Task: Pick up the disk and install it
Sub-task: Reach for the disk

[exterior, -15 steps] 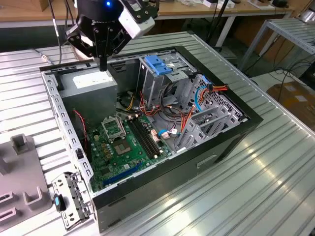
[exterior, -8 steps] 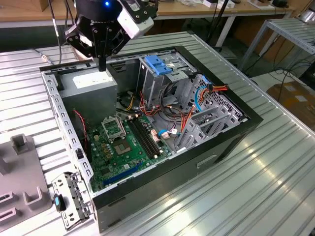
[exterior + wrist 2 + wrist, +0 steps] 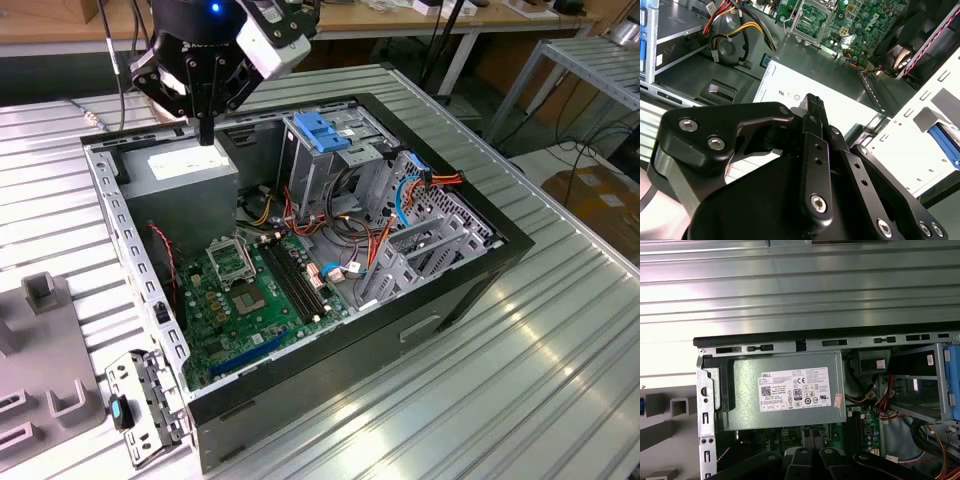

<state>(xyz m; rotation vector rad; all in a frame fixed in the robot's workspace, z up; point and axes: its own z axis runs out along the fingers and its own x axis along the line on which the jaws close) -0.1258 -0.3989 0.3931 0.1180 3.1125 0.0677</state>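
The disk (image 3: pixel 945 145) is taken to be the blue-railed piece glimpsed in the second wrist view, just beyond the wall (image 3: pixel 935 85) of the case (image 3: pixel 420 320). Little of it is shown, so that reading is offered with caution.

Nothing is held by the gripper (image 3: pixel 206 132). Its fingers are pressed together, empty, and it is hung above the power supply (image 3: pixel 190 170), in the corner of the case towards the exterior view's left. The pick is not yet made, and the reach to the disk is judged to be the step in hand.

For that to be done well, the fingers would have to be spread before any descent. The wall would have to be cleared with height to spare. The disk would best be taken across its blue rails rather than on its bare metal face.

The cage (image 3: pixel 330 165), with its lighter blue latch (image 3: pixel 325 135), is seen well apart from the gripper and crowded by cables (image 3: pixel 400 200). Snagging there is judged the main risk.
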